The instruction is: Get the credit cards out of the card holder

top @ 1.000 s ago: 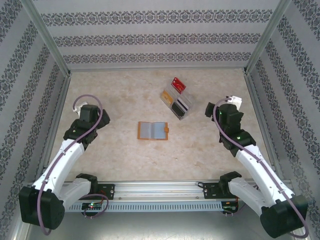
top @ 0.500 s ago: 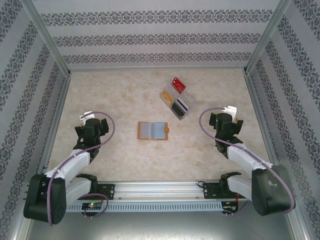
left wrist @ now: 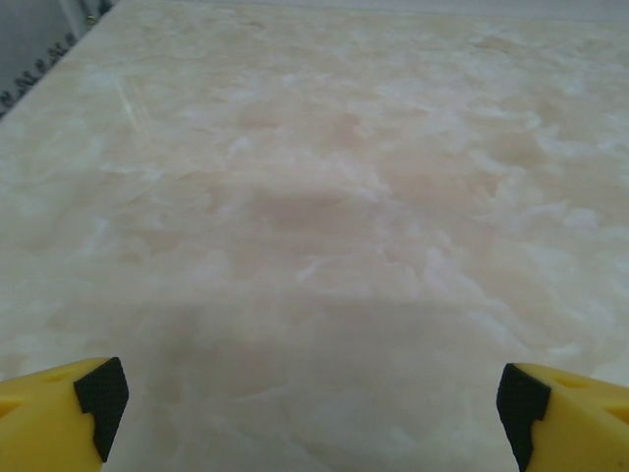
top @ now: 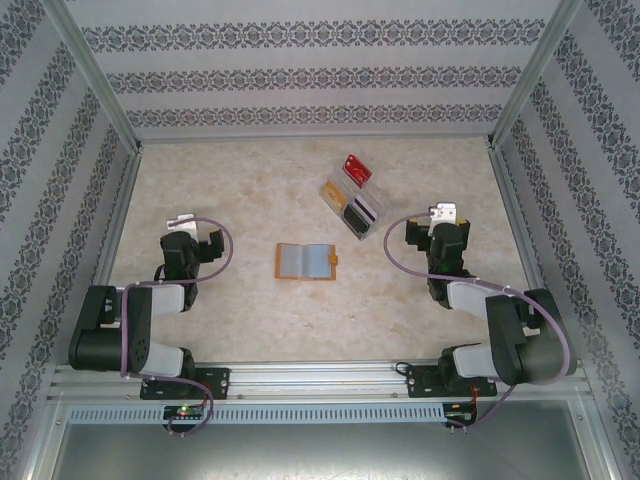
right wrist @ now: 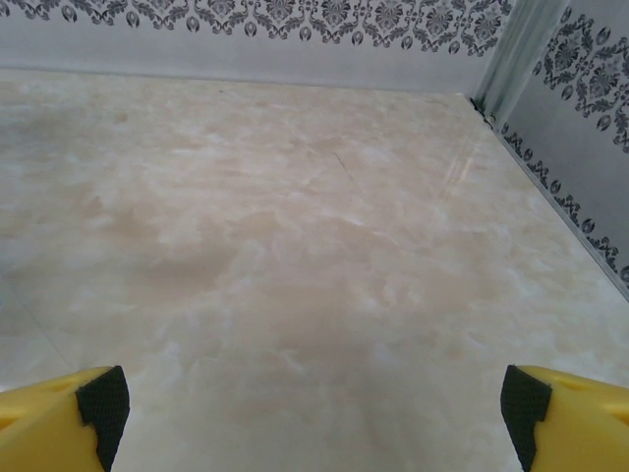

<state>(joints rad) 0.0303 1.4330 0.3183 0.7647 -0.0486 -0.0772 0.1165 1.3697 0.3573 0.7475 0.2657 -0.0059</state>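
Card holder (top: 306, 261) lies open and flat mid surface (top: 240, 190), between both arms, grey pocket pages up. Nothing on it.
Clear tray (top: 334, 191) far-right of holder, apart. Dark credit cards (top: 363, 212) in tray, red card (top: 356, 169) at its far end.
Holder pocket contents too small to tell.
Left fingers (left wrist: 59, 418) and right fingers (right wrist: 59, 413) spread wide, gripping nothing, bare surface between tips.
Right wrist view takes in patterned wall (right wrist: 295, 29); top view places holder and tray.

Bright, even, diffuse light — only faint soft shadows on the pale marbled tabletop (top: 250, 310); both wrist views slightly hazy.
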